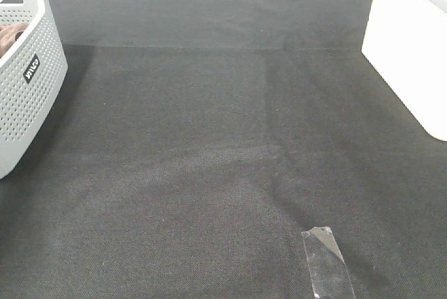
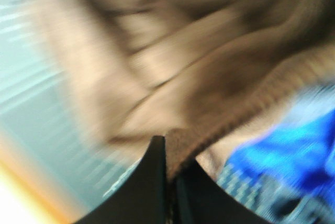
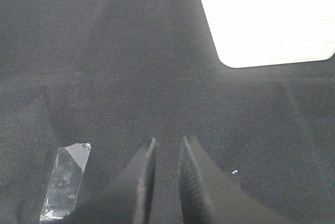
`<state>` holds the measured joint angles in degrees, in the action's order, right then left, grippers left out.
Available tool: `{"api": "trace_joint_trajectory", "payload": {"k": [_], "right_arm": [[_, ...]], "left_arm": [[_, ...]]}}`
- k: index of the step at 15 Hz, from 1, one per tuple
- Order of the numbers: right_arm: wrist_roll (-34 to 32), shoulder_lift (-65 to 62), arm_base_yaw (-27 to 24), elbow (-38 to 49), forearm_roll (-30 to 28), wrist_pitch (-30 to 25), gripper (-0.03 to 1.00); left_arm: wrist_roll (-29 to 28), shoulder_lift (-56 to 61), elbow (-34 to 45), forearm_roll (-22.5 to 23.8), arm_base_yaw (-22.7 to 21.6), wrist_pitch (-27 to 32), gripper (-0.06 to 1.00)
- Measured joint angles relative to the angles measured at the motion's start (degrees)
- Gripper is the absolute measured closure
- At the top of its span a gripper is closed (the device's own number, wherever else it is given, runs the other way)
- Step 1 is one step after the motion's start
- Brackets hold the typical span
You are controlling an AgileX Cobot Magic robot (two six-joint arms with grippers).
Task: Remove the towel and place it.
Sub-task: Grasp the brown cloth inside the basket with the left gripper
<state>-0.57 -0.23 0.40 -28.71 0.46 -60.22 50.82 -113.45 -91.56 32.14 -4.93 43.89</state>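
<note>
The brown plush towel (image 2: 172, 51) fills the blurred left wrist view, and a bit of it shows inside the white basket (image 1: 31, 82) in the exterior high view (image 1: 10, 35). My left gripper (image 2: 168, 143) is shut on the towel's stitched edge. A blue cloth (image 2: 282, 150) lies beside the towel. My right gripper (image 3: 167, 148) hangs high over the black tabletop, its jaws almost together with nothing between them. Neither gripper shows in the exterior high view.
The perforated white basket stands at the table's left edge. A white box (image 1: 408, 47) stands at the back right and also shows in the right wrist view (image 3: 267, 20). A strip of clear tape (image 1: 327, 260) lies on the black cloth near the front.
</note>
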Motion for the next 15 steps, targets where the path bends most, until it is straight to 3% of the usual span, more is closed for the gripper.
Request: {"api": "trace_joint_trajectory", "payload": {"k": [7, 10, 15], "right_arm": [[0.0, 0.0, 0.0, 0.0, 0.0, 0.0, 0.79], [0.0, 0.0, 0.0, 0.0, 0.0, 0.0, 0.79], [0.0, 0.0, 0.0, 0.0, 0.97, 0.0, 0.79]], "left_arm": [[-13.52, 16.56, 0.0, -0.11, 3.44, 0.23, 0.94], [-17.99, 23.43, 0.0, -0.11, 7.56, 0.23, 0.94], [-19.65, 29.11, -2.06, -0.11, 16.62, 2.92, 0.94]]}}
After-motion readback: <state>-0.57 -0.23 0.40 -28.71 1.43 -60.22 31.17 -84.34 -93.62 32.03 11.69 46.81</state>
